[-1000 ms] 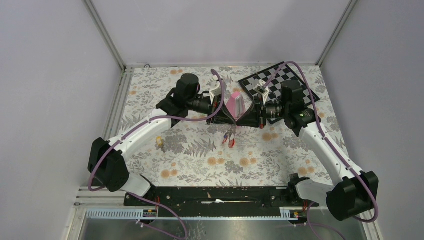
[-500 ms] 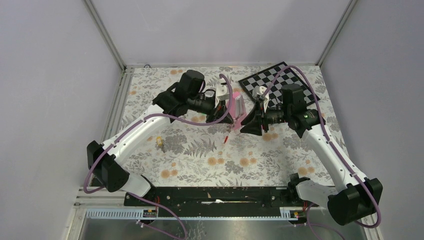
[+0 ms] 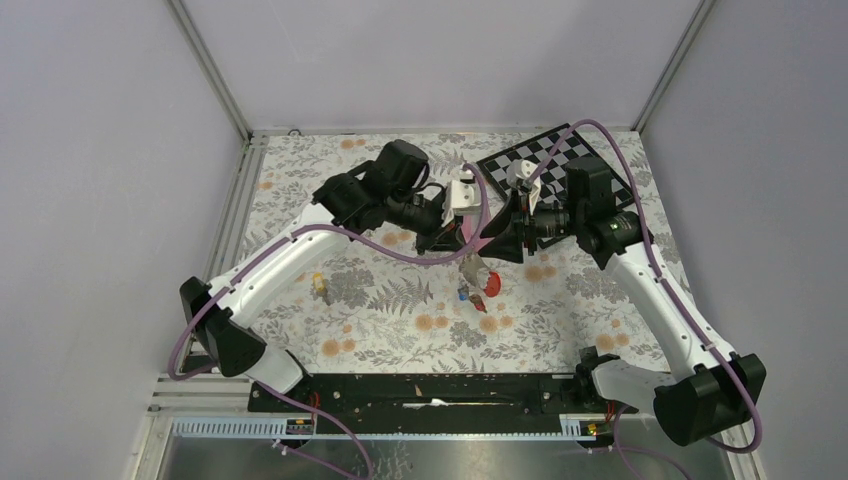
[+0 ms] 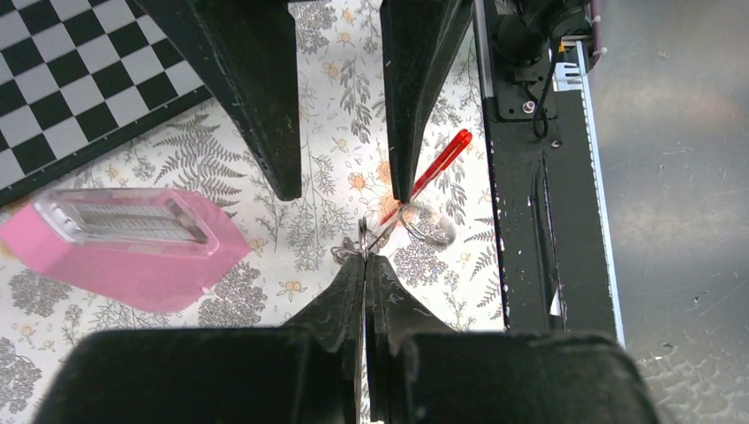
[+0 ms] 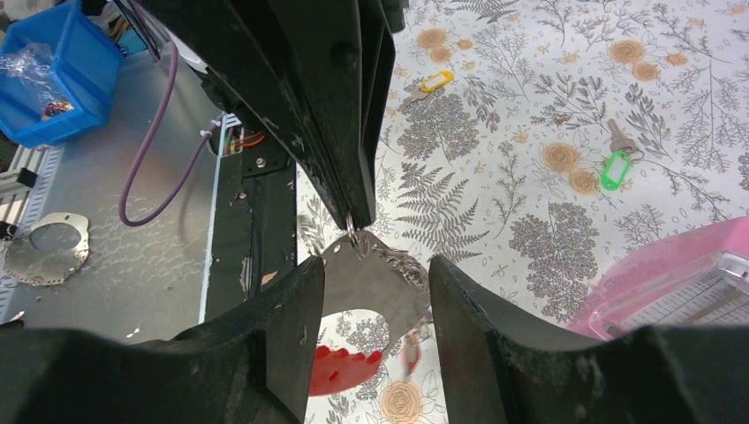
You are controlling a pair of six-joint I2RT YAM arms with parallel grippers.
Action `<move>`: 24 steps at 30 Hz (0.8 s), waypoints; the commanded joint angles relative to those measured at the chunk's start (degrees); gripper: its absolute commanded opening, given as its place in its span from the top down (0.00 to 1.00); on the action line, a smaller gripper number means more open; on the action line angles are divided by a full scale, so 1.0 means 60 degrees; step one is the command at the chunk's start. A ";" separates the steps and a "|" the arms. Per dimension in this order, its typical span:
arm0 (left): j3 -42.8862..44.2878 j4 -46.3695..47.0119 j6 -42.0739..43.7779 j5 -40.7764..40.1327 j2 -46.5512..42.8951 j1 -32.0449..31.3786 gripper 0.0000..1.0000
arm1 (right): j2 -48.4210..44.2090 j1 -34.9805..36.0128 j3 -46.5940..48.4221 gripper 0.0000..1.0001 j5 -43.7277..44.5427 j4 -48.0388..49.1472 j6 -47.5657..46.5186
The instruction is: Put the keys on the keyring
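My left gripper (image 4: 364, 261) is shut on a small wire ring (image 4: 362, 237). From it hangs the keyring (image 5: 389, 284), a grey plate-like loop with a red bar (image 4: 439, 166). In the top view the keyring (image 3: 476, 276) dangles well above the table, below both grippers. My right gripper (image 5: 375, 327) is open, its fingers (image 5: 287, 331) on either side of the grey body without touching it. A yellow-tagged key (image 5: 428, 84) and a green-tagged key (image 5: 616, 168) lie on the floral cloth, apart from the keyring. The yellow one also shows in the top view (image 3: 319, 287).
A pink metronome-shaped pyramid (image 4: 132, 238) lies on its side close behind the grippers. A chessboard (image 3: 560, 160) lies at the back right. The black base rail (image 3: 430, 390) runs along the near edge. The floral cloth (image 3: 400, 320) covers the table.
My left gripper has turned beside the right gripper. The keyring has turned with it and now hangs with its grey body and red part showing.
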 commanded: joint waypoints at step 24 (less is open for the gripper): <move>0.0574 0.0183 -0.0161 -0.0355 0.0310 -0.0364 1.00 | 0.0079 0.0333 -0.0601 0.54 -0.0407 0.1132 0.0572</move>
